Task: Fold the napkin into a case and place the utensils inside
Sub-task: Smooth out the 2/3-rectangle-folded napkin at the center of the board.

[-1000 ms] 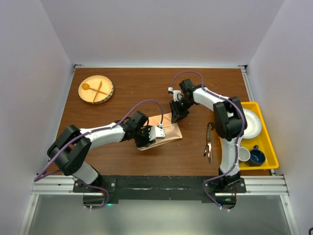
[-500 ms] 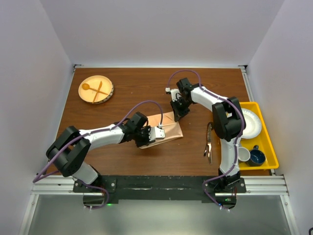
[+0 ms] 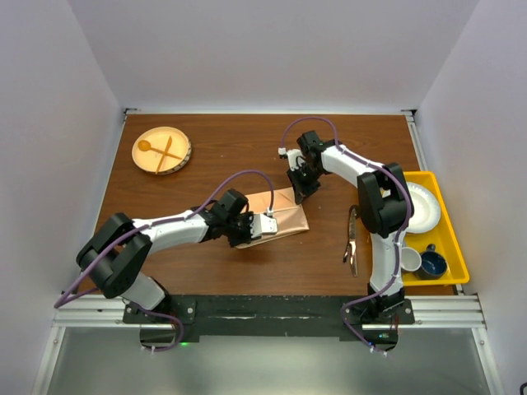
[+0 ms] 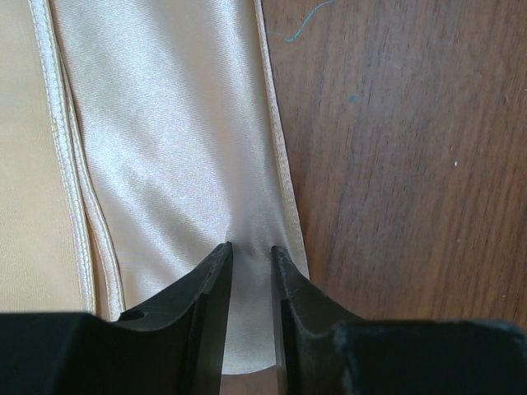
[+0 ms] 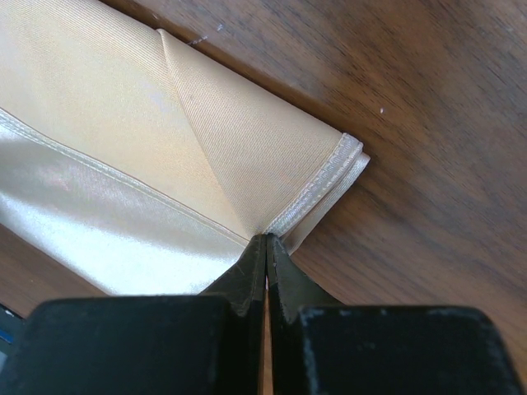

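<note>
Utensils (image 3: 351,239) lie on the table (image 3: 206,271), lower right of centre, well apart from the cloth, not inserted. Napkin (image 3: 284,216) is mid-frame, folded to a narrow multi-layer strip; by my read not a finished case yet. Left gripper (image 4: 251,251) sits at its near-left edge, jaws narrowed, satin puckering between them; can't tell if that's a real grip. Right gripper (image 5: 265,240) is clenched on the far folded corner. Remaining: final fold, then load the utensils.
</note>
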Available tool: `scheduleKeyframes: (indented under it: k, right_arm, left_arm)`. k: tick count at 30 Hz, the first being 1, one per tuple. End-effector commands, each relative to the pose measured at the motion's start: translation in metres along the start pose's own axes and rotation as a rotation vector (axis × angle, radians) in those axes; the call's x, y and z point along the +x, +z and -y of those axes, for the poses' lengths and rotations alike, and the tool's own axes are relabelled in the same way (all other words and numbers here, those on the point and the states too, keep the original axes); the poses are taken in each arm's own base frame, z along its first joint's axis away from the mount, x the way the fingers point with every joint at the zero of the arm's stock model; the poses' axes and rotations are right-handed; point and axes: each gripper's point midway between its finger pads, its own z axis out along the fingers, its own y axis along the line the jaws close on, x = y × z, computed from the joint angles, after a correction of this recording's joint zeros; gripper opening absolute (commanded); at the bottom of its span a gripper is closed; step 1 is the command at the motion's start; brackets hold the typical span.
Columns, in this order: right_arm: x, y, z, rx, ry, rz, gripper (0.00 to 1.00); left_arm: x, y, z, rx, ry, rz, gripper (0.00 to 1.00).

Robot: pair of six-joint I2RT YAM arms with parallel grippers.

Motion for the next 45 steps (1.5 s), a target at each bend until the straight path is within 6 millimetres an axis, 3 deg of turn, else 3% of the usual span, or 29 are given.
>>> scheduleKeyframes:
  k: [1,10,12,17,23,25,29,33,35,39,45]
  right_arm:
    - [-0.01,-0.015,0.017,0.079,-0.032,0.026,0.0]
    - [-0.008,-0.015,0.019,0.067,-0.03,0.018,0.0]
    - [-0.004,-0.009,0.02,0.067,-0.027,0.011,0.0]
    - [0.0,-0.001,0.02,0.053,-0.021,-0.005,0.0]
    - [-0.016,-0.035,0.02,0.055,-0.033,0.043,0.01]
    - [-0.023,-0.053,0.013,0.026,-0.059,0.074,0.05]
    - [-0.046,-0.082,-0.004,-0.035,-0.106,0.172,0.24]
    - [-0.073,-0.089,-0.023,-0.111,-0.099,0.261,0.37]
    - [-0.071,-0.076,-0.03,-0.146,-0.08,0.227,0.36]
    - [-0.061,-0.054,-0.04,-0.179,-0.073,0.177,0.34]
    - [-0.028,-0.024,-0.036,-0.165,-0.106,0.087,0.29]
  left_arm:
    - [0.049,-0.001,0.021,0.05,-0.014,-0.165,0.29]
    - [0.046,0.0,0.019,0.048,-0.011,-0.159,0.32]
    - [0.035,-0.004,0.015,0.036,-0.008,-0.125,0.38]
    - [-0.014,-0.024,0.003,0.018,-0.005,0.017,0.44]
    - [-0.05,-0.044,-0.004,-0.002,0.0,0.125,0.49]
    - [-0.058,-0.048,-0.01,-0.028,0.008,0.146,0.5]
    - [-0.075,-0.063,-0.023,-0.1,0.018,0.201,0.51]
    - [-0.071,-0.068,-0.046,-0.161,-0.116,0.224,0.49]
    - [-0.064,-0.063,-0.054,-0.16,-0.198,0.211,0.46]
    - [-0.054,-0.06,-0.08,-0.199,-0.317,0.205,0.43]
    - [-0.026,-0.034,-0.09,-0.208,-0.397,0.125,0.42]
